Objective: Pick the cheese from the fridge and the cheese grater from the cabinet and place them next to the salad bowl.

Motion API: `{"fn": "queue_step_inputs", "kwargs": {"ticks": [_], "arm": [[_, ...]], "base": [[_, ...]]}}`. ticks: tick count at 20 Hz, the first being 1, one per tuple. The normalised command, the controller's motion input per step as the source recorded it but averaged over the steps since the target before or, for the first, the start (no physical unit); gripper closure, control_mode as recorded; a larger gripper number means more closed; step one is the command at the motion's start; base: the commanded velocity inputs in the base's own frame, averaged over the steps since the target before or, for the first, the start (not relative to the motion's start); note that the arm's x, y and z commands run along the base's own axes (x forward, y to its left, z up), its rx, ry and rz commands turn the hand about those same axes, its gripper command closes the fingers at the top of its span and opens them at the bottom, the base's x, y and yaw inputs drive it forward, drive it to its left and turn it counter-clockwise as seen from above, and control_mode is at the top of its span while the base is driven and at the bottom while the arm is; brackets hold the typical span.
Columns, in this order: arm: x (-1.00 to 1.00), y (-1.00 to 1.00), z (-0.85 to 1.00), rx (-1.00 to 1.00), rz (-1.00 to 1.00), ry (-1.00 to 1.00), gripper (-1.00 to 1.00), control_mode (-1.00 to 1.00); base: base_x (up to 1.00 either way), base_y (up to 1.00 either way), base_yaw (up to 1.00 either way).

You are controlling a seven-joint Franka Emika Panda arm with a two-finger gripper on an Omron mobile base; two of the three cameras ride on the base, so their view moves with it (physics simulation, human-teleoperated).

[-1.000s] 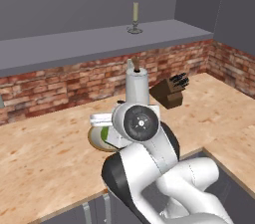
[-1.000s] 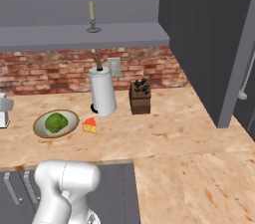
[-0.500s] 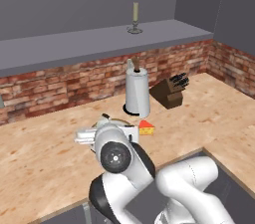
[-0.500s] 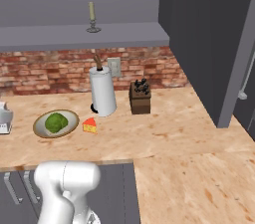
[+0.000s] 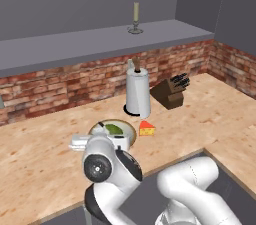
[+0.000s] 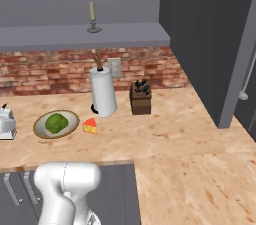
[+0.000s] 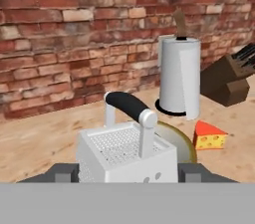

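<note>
The hand (image 7: 127, 175) is clamped on the cheese grater (image 7: 127, 154), handle up, low over the counter (image 6: 165, 139). The salad bowl (image 6: 56, 124) sits just beyond it, cheese (image 6: 90, 126) on the bowl's far side, toward the paper towel roll (image 6: 103, 91).

The cheese grater (image 7: 127, 156) looks like matt, finely perforated silvery metal with a smooth, slightly glossy dark handle. The bench (image 6: 190, 139) is pale, grainy wood. Rough red brick backs it. The paper towel roll (image 7: 179, 82) is soft white paper; the knife block (image 6: 141, 99), dark wood.
</note>
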Motion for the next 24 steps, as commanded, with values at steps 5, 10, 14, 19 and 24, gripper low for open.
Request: {"fn": "queue_step_inputs", "kwargs": {"ticks": [5,10,14,19,24], "arm": [[0.07,0.0,-0.05,0.0,-0.19,0.09,1.0,-1.0],[0.0,0.06,-0.15,-0.02,-0.1,-0.03,1.0,-1.0],[0.0,0.09,-0.14,-0.02,-0.06,-0.07,1.0,-1.0],[0.21,0.0,-0.16,-0.02,0.0,0.01,1.0,-1.0],[0.13,0.04,-0.04,0.0,0.0,0.02,1.0,-1.0]], "base": [[0.0,0.0,0.0],[0.0,0.0,0.0],[0.0,0.0,0.0],[0.0,0.0,0.0],[0.0,0.0,0.0]]}}
